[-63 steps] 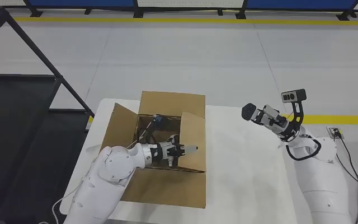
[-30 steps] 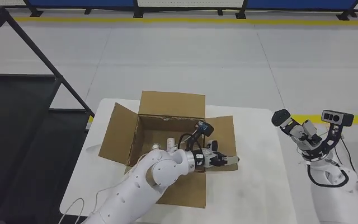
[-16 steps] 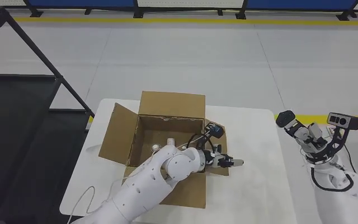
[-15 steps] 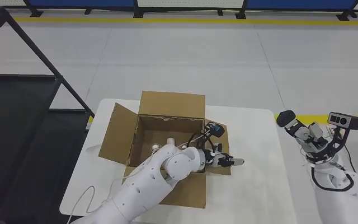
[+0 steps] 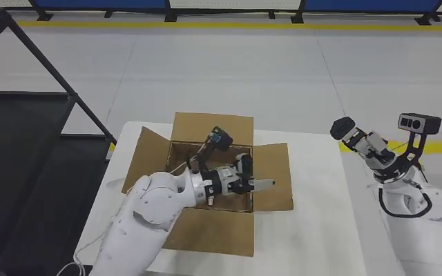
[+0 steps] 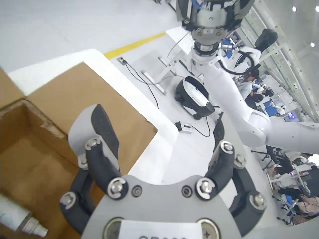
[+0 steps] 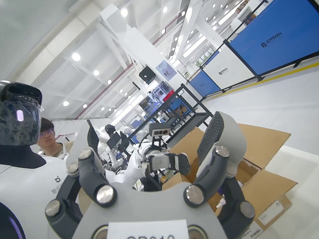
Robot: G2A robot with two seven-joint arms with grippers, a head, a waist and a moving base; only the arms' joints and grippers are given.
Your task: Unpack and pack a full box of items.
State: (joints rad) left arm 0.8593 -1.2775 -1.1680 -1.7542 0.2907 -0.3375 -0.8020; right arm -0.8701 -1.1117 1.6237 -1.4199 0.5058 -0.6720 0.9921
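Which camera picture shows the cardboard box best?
The top view: it shows the cardboard box from above, all four flaps folded out. The left wrist view catches one flap and an inner corner; the right wrist view sees it from the side, partly behind the right gripper.

The box [image 5: 207, 234] is plain brown cardboard, a shade paler along its torn inner edges. It stands on a white table [image 5: 311, 228]. The left gripper [image 6: 159, 125] has white finger shells with black pads (the ribbed pattern shows best on the right gripper [image 7: 153, 125], coloured the same), set on a grey metal plate with silver screws. A tube [image 6: 15, 215] in the box is white with a silvery cap. The floor [image 5: 228, 76] is pale grey, crossed by a yellow line [image 5: 207, 25].
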